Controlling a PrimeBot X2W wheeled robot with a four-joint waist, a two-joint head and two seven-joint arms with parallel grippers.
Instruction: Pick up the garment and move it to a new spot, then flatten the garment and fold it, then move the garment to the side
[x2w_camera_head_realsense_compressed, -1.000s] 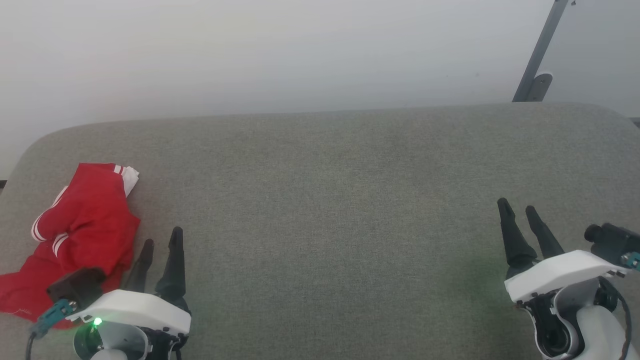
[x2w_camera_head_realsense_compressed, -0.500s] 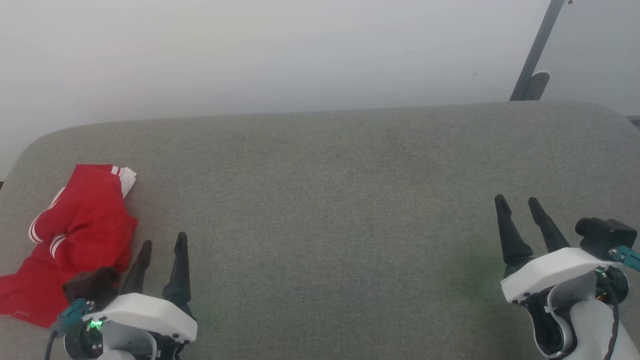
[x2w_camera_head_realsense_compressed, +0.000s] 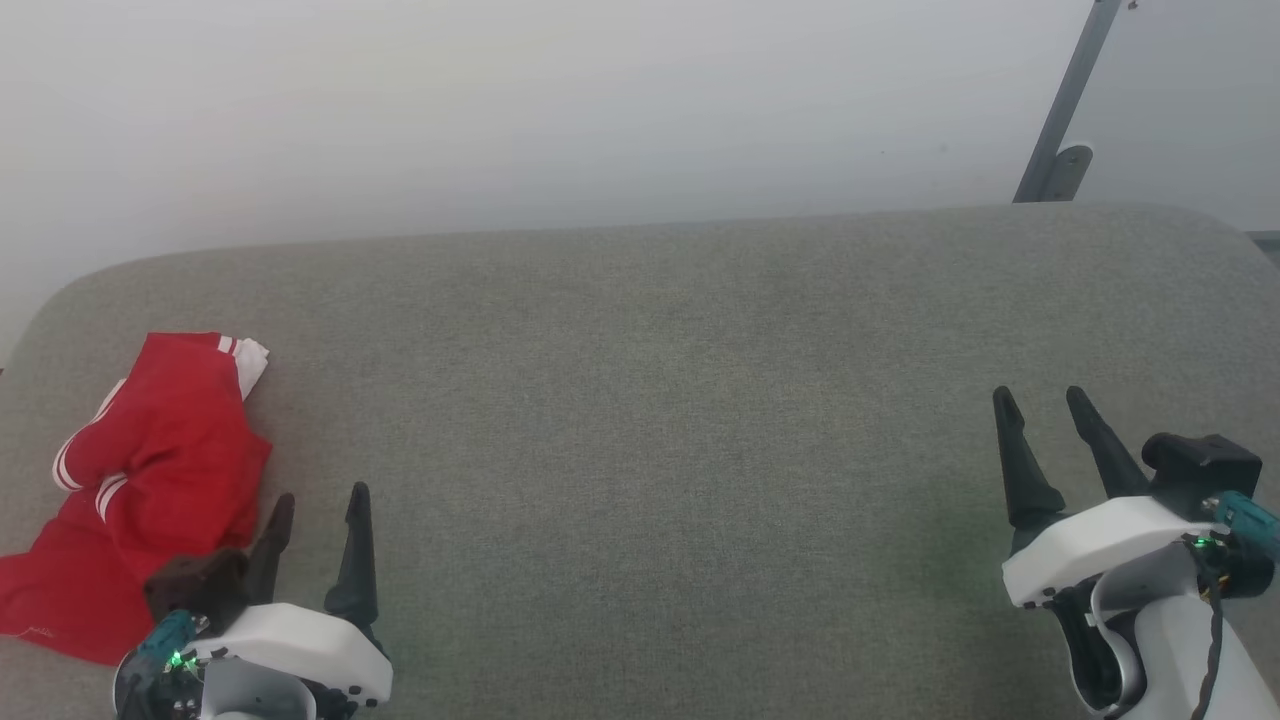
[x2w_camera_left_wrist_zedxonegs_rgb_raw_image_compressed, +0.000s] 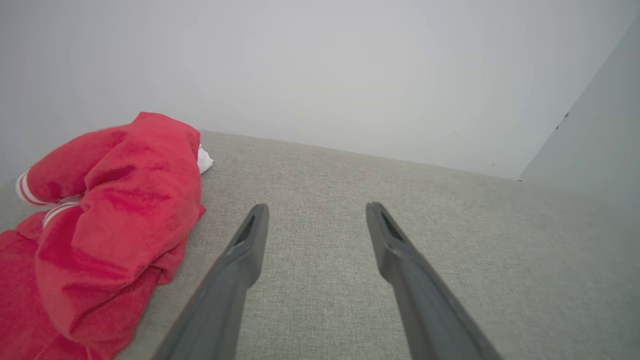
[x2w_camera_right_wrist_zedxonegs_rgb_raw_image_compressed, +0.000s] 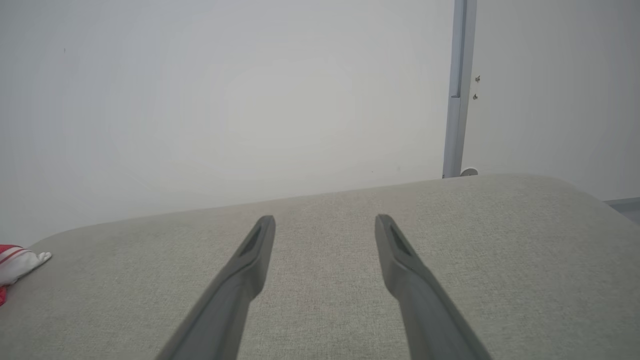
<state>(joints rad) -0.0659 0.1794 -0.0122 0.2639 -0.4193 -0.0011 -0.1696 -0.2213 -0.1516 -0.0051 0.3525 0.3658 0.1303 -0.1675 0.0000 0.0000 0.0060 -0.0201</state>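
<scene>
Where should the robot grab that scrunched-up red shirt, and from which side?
Grab the puffy raised fold along the edge of the red shirt nearest the left gripper. That hump stands up off the grey cushion, so it can probably be pinched without scraping the cushion. Come from the shirt's right side, angling down; the left gripper sits right there, open.

I seem to work in a bare test room. Grey padded table (x2w_camera_head_realsense_compressed: 640, 400), blank white wall (x2w_camera_head_realsense_compressed: 500, 100), metal post (x2w_camera_head_realsense_compressed: 1062, 110).
</scene>
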